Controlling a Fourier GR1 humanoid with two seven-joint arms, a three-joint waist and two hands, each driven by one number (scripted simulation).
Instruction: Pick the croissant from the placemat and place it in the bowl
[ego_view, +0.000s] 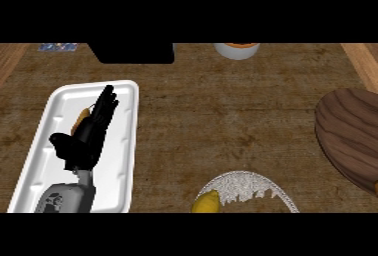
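Here, left hand (87, 131) with straight fingers over golden object (84, 116) on glossy white rectangular tray (122, 165).

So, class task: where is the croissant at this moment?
In the head view the croissant lies on the round placemat at the lower edge, well right of the left hand.
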